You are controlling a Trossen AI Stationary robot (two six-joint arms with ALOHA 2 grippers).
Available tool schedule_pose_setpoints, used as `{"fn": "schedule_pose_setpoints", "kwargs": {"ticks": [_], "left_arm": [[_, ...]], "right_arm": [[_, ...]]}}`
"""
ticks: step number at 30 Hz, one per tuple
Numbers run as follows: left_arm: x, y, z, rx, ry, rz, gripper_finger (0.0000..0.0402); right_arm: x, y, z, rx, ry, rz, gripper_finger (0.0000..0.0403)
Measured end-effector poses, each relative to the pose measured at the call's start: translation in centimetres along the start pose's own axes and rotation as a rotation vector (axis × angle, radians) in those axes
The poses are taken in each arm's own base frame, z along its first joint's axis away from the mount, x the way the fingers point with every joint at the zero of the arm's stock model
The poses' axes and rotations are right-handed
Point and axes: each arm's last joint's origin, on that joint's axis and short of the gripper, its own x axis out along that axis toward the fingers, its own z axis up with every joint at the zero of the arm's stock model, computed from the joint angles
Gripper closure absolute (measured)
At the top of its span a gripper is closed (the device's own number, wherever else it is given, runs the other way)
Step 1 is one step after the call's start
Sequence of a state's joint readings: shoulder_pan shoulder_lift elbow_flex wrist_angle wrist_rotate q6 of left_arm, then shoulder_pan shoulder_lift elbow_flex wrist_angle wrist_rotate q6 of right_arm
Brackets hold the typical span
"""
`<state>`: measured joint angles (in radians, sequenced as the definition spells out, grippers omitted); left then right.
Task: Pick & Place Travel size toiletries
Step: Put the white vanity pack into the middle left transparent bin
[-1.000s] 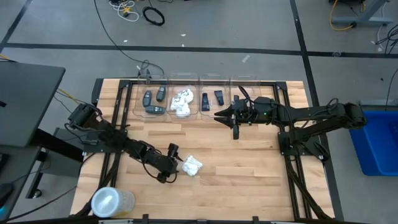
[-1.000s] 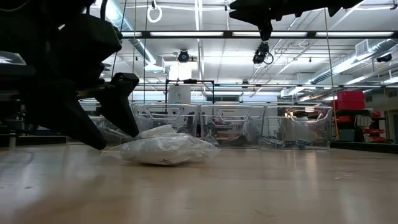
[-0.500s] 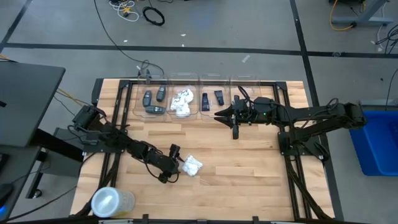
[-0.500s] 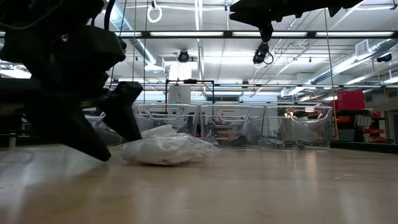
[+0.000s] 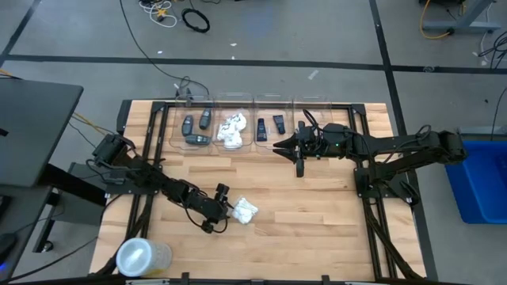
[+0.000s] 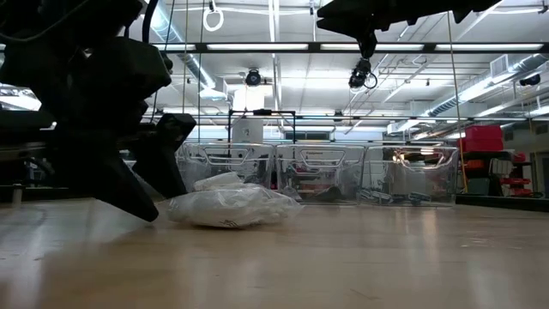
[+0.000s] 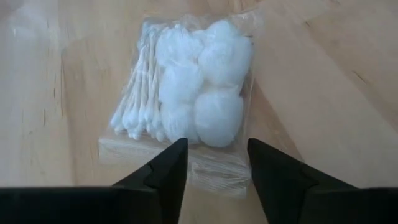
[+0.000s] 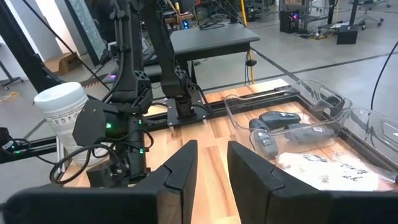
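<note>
occluded: white packet left end | by: left pincer

no readable text, packet print too small

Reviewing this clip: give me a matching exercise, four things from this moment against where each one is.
Things:
1. left claw
2. right claw
3. white packet
4. round container

Places:
A. near-left table corner
B. mid-table, loose on the wood
C. raised beside the far bins
D. low, at the packet's edge

Pairs: 1-D, 2-C, 3-B, 4-A
</note>
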<state>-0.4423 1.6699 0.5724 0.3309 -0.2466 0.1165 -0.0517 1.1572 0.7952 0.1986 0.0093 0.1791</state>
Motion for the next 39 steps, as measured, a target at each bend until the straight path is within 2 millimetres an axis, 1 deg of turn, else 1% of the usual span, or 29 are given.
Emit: {"fn": "schedule_pose_setpoints", "kwargs": {"ticks": [7, 19, 31, 39], "left_arm": [[0.0, 0.01, 0.0, 0.001, 0.0, 0.003, 0.0275], [0.01, 0.01, 0.0, 0.008, 0.0, 0.004, 0.0333], [0.02, 0.0, -0.01, 0.005, 0.0, 0.004, 0.038], [0.03, 0.02, 0.14, 0.004, -0.004, 0.004, 0.0391]], "right_arm": [[0.0, -0.07, 0.01, 0.0, -0.004, -0.024, 0.0309], [0.0, -0.07, 0.01, 0.0, -0.004, -0.024, 0.0311], [0.0, -0.07, 0.0, 0.0, -0.003, -0.023, 0.0312], [0.0, -0.07, 0.01, 0.0, -0.004, -0.023, 0.0313]]}}
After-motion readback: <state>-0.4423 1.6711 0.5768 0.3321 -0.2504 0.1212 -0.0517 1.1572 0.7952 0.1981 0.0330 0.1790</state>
